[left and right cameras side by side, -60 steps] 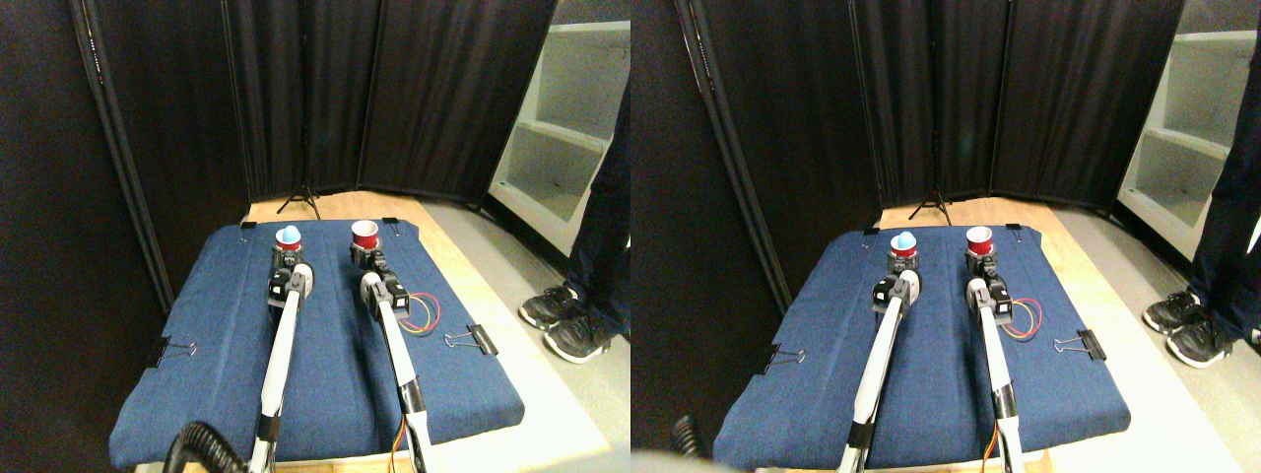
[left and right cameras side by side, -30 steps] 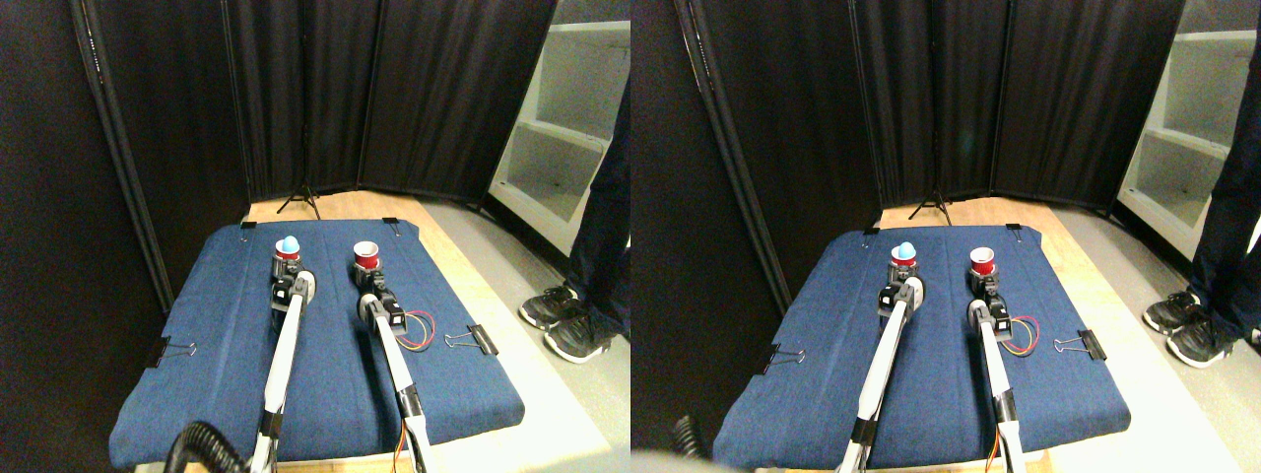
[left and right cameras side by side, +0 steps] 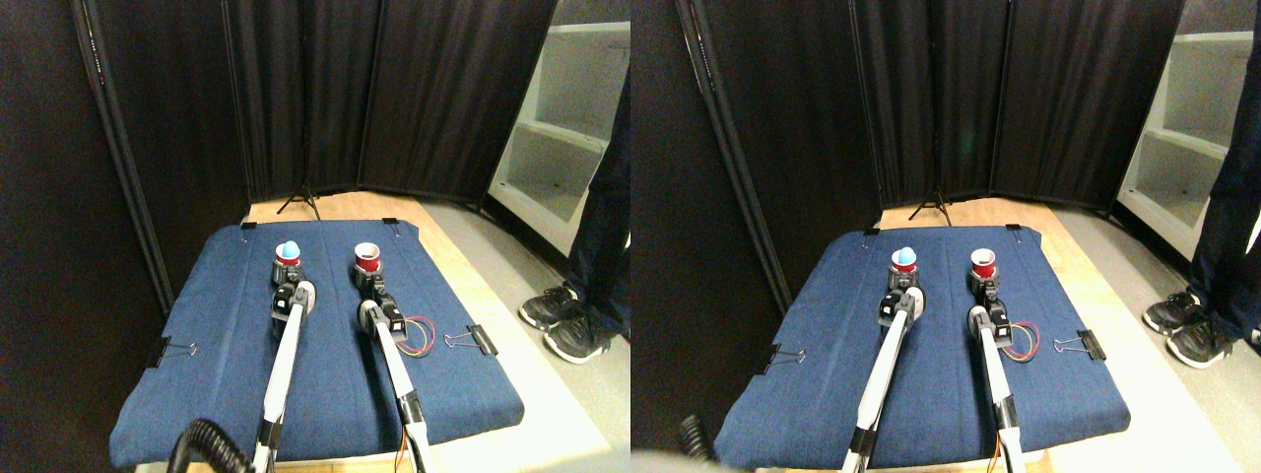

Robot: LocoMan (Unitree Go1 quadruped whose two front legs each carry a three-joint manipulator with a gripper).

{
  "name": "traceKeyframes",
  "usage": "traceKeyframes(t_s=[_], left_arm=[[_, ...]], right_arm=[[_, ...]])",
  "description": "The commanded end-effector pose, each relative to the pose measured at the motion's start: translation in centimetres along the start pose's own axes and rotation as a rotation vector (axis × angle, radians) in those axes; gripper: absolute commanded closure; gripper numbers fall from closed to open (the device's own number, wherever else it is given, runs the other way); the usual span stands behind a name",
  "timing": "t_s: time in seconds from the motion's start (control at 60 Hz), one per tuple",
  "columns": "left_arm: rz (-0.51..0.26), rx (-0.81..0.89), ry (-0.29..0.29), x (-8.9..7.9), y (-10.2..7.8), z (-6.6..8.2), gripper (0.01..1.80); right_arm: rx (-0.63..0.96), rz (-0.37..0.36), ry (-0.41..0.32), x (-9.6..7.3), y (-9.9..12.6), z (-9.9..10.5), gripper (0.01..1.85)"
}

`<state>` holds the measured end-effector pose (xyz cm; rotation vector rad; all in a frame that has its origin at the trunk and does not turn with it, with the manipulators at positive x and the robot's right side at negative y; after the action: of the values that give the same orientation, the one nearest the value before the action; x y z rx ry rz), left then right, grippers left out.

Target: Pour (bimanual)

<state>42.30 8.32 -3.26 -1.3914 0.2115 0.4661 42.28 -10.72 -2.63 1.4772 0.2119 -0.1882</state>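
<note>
Over the blue pad [left and right cameras side by side: 325, 384] on the table, two red cups are held upright near the far edge, side by side but apart. Left cup [left and right cameras side by side: 287, 262] is held in the left tool [left and right cameras side by side: 286, 285], along its arm's line; right cup [left and right cameras side by side: 366, 260] is likewise held in the right tool [left and right cameras side by side: 371, 284]. Each arm is nearest its own cup. A pale blue ball [left and right cameras side by side: 288, 249] sits in the left cup; the right cup looks empty. Each tool is pinching its cup.

Both pale manipulators are stretched forward, the left end effector [left and right cameras side by side: 286, 287] and right end effector [left and right cameras side by side: 373, 287] held level.
</note>
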Motion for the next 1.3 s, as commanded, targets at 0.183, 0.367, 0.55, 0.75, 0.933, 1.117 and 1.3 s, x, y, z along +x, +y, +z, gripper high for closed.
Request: traceKeyframes(t_s=[0.183, 0.367, 0.55, 0.75, 0.933, 1.117, 1.3], left_arm=[[0.052, 0.005, -0.04, -0.4, 2.6, -0.8, 1.48], [0.066, 0.047, -0.036, -0.8, 2.6, -0.8, 1.28], [0.078, 0.134, 0.039, -1.2, 2.4, -0.6, 0.16], [0.066, 0.166, 0.047, -1.6, 1.9, -0.7, 0.12], [0.048, 0.168, 0.055, -2.1, 1.5, -0.5, 0.13], [0.008, 0.225, 0.06, -2.7, 1.1, 0.0, 0.14], [-0.062, 0.343, 0.08, -4.8, -0.4, 1.7, 0.23]], right_arm=[[0.009, -0.023, -0.015, -0.9, -0.3, 0.5, 1.53], [0.029, -0.056, 0.024, -1.1, -0.5, 0.7, 1.46], [0.029, -0.11, 0.142, -1.2, -0.7, 1.1, 0.49], [0.055, -0.112, 0.14, -1.5, -0.6, 1.0, 0.26], [0.036, -0.118, 0.126, -1.9, -0.4, 0.9, 0.28], [0.035, -0.081, 0.145, -2.4, 0.0, 0.8, 0.28], [-0.011, -0.023, 0.152, -4.0, 1.7, 0.7, 0.24]])
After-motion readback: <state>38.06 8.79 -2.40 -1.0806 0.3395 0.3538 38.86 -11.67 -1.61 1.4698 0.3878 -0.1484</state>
